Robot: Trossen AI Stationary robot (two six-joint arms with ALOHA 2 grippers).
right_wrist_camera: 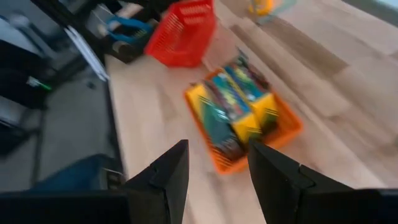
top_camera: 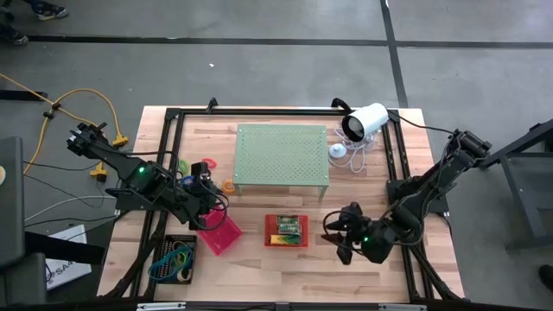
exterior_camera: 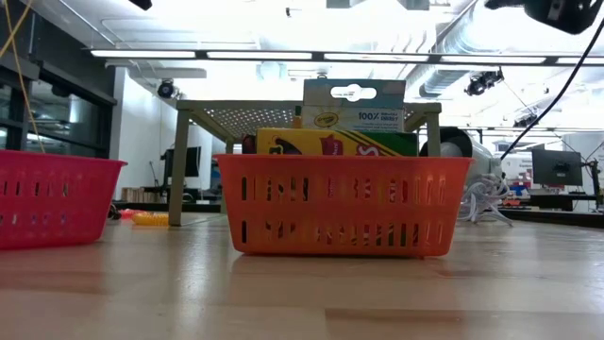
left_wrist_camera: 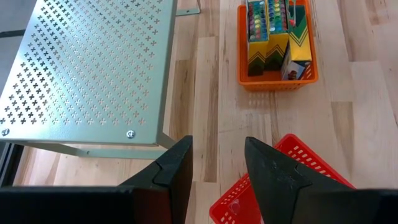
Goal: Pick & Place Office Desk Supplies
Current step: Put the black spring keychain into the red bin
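STEP: between picks, nothing held | LEFT fingers (left_wrist_camera: 217,171) spread, empty, over pink tray (top_camera: 219,233) near desk's left edge | RIGHT fingers (right_wrist_camera: 217,174) spread, empty, beside orange tray (top_camera: 286,230) of crayon packs (left_wrist_camera: 277,31) | SUPPLIES: rubber bands (top_camera: 177,256) in black tray (top_camera: 164,244), front-left corner | NEXT: likely select, descend squarely.

Left gripper (top_camera: 210,206) and right gripper (top_camera: 339,231), empty, jaws apart.

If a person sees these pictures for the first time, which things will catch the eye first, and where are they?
The orange basket full of crayon packs stands near the table's front middle, in front of the pale green perforated stand. To its left is a pink-red basket, with the left gripper open above it. The right gripper hangs open to the right of the orange basket, holding nothing.
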